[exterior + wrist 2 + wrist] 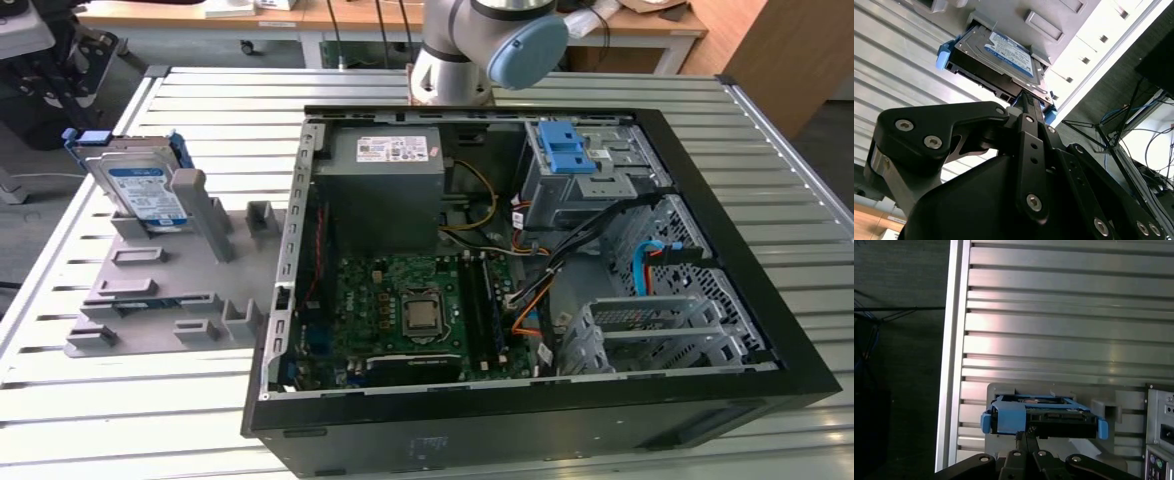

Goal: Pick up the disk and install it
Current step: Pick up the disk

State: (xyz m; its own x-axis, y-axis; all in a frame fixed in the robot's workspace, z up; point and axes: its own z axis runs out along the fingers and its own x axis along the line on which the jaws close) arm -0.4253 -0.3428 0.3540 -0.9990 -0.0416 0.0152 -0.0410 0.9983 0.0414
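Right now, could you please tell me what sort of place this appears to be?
Probably a robotics lab or workshop set up for computer assembly: an open computer case lies on a slatted metal table, a disk stands in a grey holder beside it, and wooden workbenches stand behind.

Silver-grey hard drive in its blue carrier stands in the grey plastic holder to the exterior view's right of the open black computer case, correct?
Wrong side: the silver-grey hard drive stands in the grey plastic holder on the exterior view's left of the open black computer case.
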